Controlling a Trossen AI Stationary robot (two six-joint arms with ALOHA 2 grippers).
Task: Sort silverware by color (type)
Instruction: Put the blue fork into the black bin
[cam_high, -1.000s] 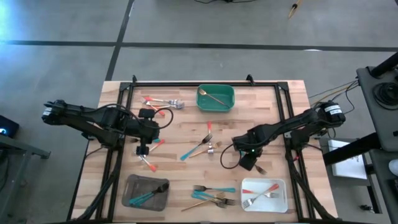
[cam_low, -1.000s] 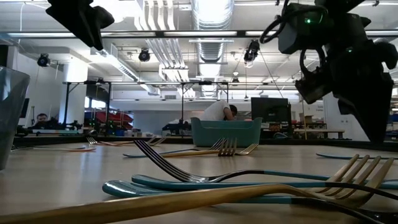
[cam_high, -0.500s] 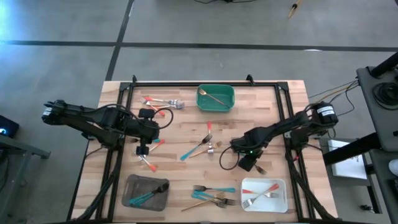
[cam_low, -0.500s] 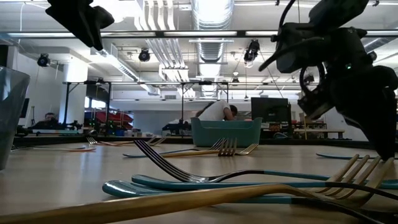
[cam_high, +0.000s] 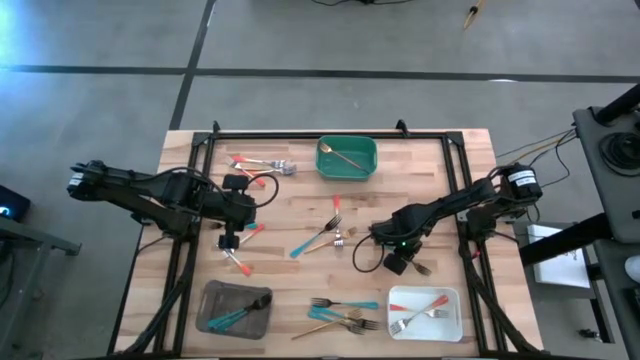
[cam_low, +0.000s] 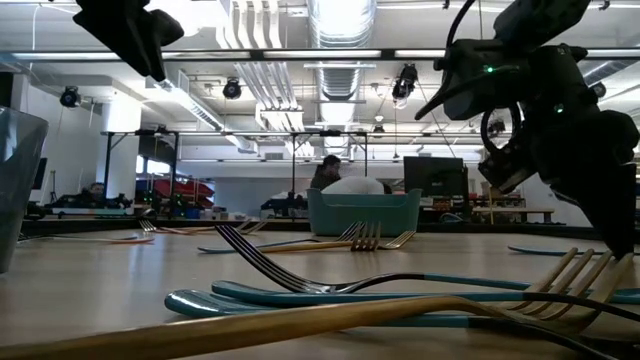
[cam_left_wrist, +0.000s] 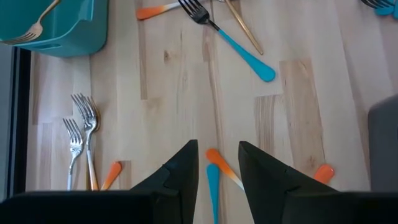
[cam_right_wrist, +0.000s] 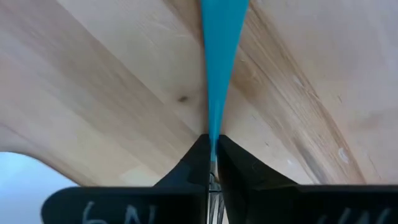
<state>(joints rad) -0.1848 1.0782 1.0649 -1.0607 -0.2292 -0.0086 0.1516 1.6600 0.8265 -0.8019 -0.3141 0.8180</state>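
Note:
My right gripper (cam_high: 400, 263) stands low over the table's right half, shut on a teal-handled piece of silverware (cam_right_wrist: 221, 56) whose metal head (cam_high: 420, 270) shows beside it. My left gripper (cam_high: 232, 240) hovers open above the left half, over a teal handle (cam_left_wrist: 212, 183) and an orange one (cam_left_wrist: 222, 169) lying on the wood between its fingers. More silverware lies loose at the centre (cam_high: 320, 236), at the near edge (cam_high: 345, 313) and at the far left (cam_high: 262, 163). My right gripper pinches the teal handle at its narrow end (cam_right_wrist: 213, 127) between its two fingers, which lie across it. The fingers come from above, pointing steeply down. The handle runs away from the fingers along the wood, and the piece lies on the table.
A green tray (cam_high: 368, 160) with a gold fork stands at the far edge. A grey tray (cam_high: 212, 312) with teal pieces sits near left, and a white tray (cam_high: 448, 320) with an orange-handled fork near right. Black frame rails (cam_high: 462, 180) run along both sides.
My right gripper has sunk toward the table, onto the teal-handled piece near the white tray, tipping a little more steeply downward. The silverware and my left arm have stayed where they were.

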